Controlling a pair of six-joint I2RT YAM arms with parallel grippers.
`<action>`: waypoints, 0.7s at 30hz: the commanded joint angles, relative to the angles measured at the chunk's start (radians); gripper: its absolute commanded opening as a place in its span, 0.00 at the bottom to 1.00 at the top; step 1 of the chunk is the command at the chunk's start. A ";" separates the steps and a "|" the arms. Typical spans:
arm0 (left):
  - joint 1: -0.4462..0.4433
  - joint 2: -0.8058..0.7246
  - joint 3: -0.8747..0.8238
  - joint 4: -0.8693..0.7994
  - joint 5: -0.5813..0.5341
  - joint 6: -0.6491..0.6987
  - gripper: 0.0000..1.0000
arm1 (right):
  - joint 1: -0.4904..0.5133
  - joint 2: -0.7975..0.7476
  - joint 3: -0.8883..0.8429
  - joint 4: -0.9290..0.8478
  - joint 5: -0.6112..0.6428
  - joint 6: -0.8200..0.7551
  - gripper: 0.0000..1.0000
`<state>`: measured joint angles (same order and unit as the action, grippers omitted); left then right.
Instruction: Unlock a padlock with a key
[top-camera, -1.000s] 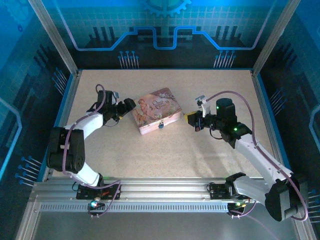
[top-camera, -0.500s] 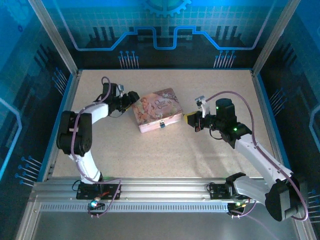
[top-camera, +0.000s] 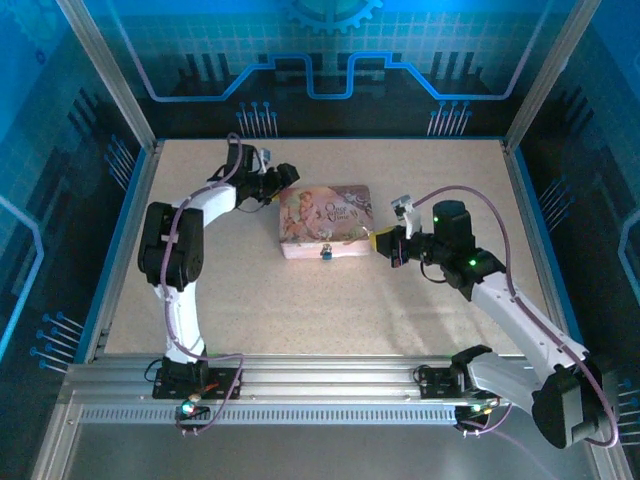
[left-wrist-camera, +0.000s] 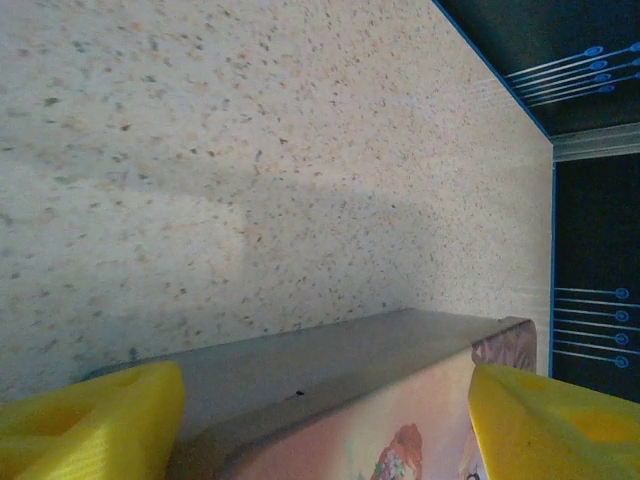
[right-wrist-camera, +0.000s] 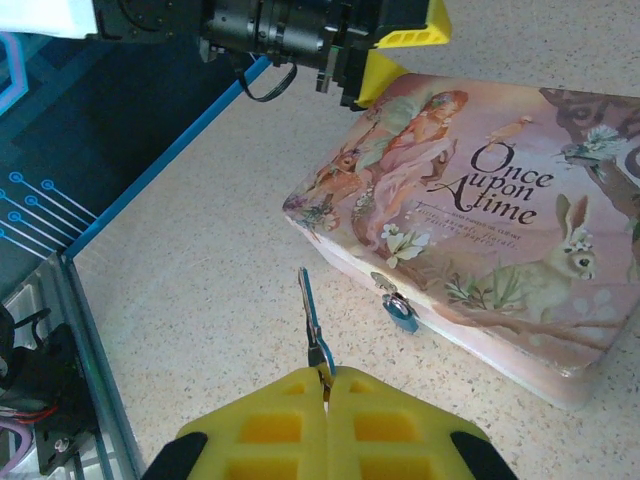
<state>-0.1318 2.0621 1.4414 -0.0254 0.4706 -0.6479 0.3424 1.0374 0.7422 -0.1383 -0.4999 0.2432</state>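
Note:
The pink tin (top-camera: 325, 215) lies mid-table, its long front side facing the arms. The small bluish padlock (top-camera: 326, 252) hangs from the hasp on that side, seen close up in the right wrist view (right-wrist-camera: 402, 313). My left gripper (top-camera: 285, 180) is at the tin's back left corner. Its yellow fingers (left-wrist-camera: 90, 420) stand wide apart with the tin's edge (left-wrist-camera: 350, 430) caught between them. My right gripper (top-camera: 382, 243) sits just right of the tin, shut on the key (right-wrist-camera: 312, 315). The key's blade points out past the pads (right-wrist-camera: 327, 375), a short gap right of the padlock.
The speckled table (top-camera: 300, 310) has open room in front of the tin. Blue-edged walls (top-camera: 135, 230) close in the left, right and back. The left arm's elbow (top-camera: 170, 250) stands left of the tin. Both arm bases sit on the metal rail (top-camera: 320, 385).
My left gripper moved back and right onto the tin's corner. The tin turned clockwise and slid right with it, squaring up. The right gripper with the key barely moved.

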 joint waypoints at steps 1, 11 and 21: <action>-0.025 0.043 0.077 -0.057 0.052 0.027 0.76 | 0.015 -0.027 -0.021 -0.024 0.009 0.009 0.00; -0.072 0.149 0.282 -0.163 0.076 0.089 0.77 | 0.015 -0.037 -0.035 -0.030 0.023 0.028 0.00; -0.054 0.027 0.310 -0.262 -0.042 0.233 0.80 | 0.015 0.012 -0.022 -0.012 0.025 0.050 0.00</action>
<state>-0.1967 2.1872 1.7550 -0.2432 0.4747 -0.4900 0.3424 1.0290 0.7120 -0.1562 -0.4747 0.2729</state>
